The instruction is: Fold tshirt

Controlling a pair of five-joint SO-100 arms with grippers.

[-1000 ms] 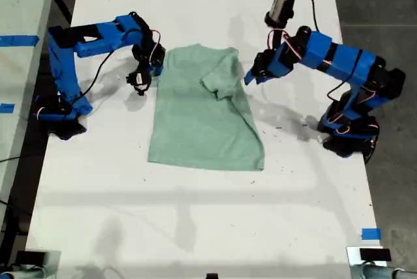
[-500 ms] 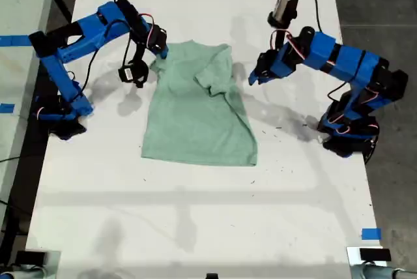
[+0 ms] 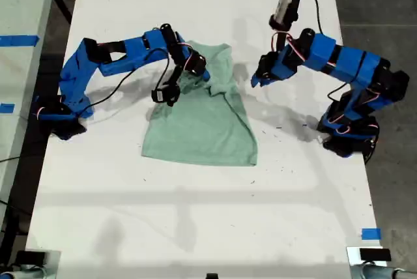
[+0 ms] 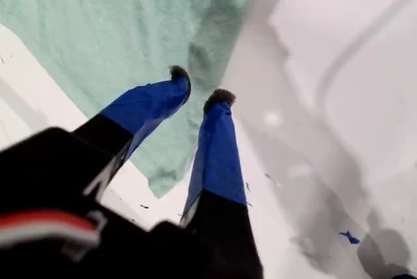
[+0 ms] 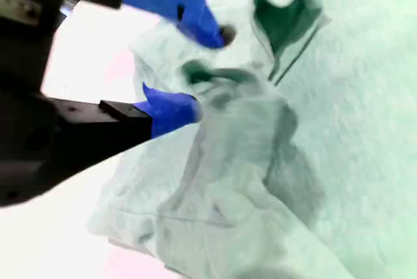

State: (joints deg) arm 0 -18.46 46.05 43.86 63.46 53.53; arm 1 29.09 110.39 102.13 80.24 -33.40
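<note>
My second gripper, jaws parted around a bunched fold of the tshirt, appears to grip it, though glare blurs contact. Half a second ago it hung beyond the shirt's edge at the exterior view's left; it now carries that side inward, so the second lengthwise fold is under way. My first gripper hovers slightly open, empty, over the shirt's edge on the table.

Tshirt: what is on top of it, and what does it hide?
My second tool rests on the tshirt near its collar end, cloth bunched between its jaws. The table beneath the cloth is hidden.
</note>
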